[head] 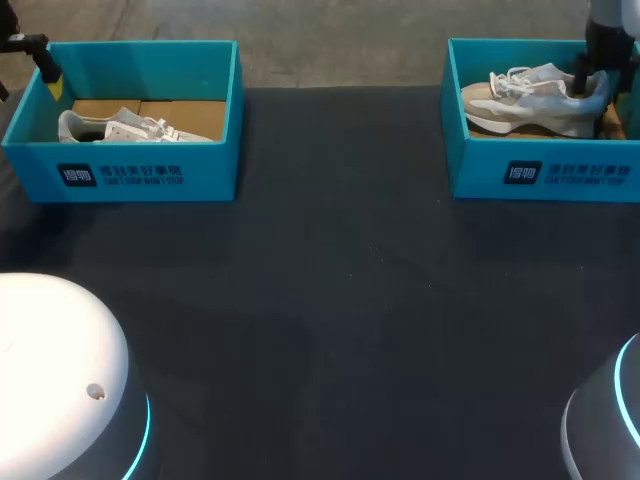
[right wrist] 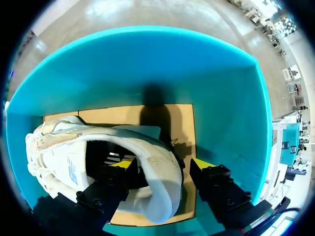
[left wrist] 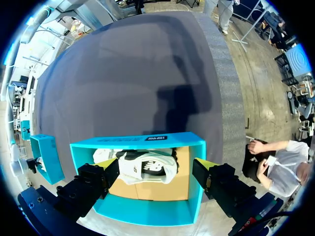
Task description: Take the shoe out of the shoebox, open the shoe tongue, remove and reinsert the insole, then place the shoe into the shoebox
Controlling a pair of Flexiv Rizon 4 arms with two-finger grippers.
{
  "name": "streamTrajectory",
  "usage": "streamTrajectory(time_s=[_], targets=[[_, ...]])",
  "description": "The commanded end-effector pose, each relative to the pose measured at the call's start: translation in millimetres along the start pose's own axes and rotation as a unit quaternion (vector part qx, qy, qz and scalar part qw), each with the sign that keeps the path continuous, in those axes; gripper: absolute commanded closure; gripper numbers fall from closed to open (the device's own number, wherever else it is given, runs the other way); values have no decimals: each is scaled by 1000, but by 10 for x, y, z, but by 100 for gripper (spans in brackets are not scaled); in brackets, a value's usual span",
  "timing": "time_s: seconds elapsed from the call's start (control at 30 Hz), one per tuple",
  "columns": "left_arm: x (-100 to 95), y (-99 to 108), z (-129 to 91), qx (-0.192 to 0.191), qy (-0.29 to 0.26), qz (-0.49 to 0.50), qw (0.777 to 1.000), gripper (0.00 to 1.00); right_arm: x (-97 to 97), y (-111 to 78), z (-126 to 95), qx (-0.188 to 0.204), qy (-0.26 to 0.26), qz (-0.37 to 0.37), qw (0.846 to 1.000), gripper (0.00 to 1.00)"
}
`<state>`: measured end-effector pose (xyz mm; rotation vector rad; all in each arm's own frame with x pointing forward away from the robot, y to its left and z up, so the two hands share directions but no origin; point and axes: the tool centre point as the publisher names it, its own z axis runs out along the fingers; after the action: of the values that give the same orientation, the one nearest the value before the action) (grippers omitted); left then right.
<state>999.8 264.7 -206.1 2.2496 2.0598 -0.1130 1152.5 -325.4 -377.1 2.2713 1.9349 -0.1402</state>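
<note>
Beyond the near stretch of the black table, two teal boxes stand well apart along its far edge. In the left box a white shoe lies on the brown cardboard floor, and the left gripper hangs over that box with its fingers spread wide, holding nothing. In the right box a beige shoe lies with its toe toward the left box, and the right gripper is down at its heel, fingers apart, one inside the shoe's opening and the other behind the heel, not visibly clamping it.
</note>
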Motion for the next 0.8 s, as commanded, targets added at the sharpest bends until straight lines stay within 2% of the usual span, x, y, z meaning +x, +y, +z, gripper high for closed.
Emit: streamTrajectory(time_s=[0.03, 0.4, 0.8], targets=[[-1, -13, -1, -1, 1, 1, 1000, 0, -4, 67, 53, 11, 5, 1, 1000, 31], [-1, -13, -1, -1, 1, 1, 1000, 0, 25, 49, 135, 23, 12, 1, 1000, 36], [-1, -13, -1, -1, 1, 1, 1000, 0, 75, 11, 187, 30, 12, -3, 999, 55]])
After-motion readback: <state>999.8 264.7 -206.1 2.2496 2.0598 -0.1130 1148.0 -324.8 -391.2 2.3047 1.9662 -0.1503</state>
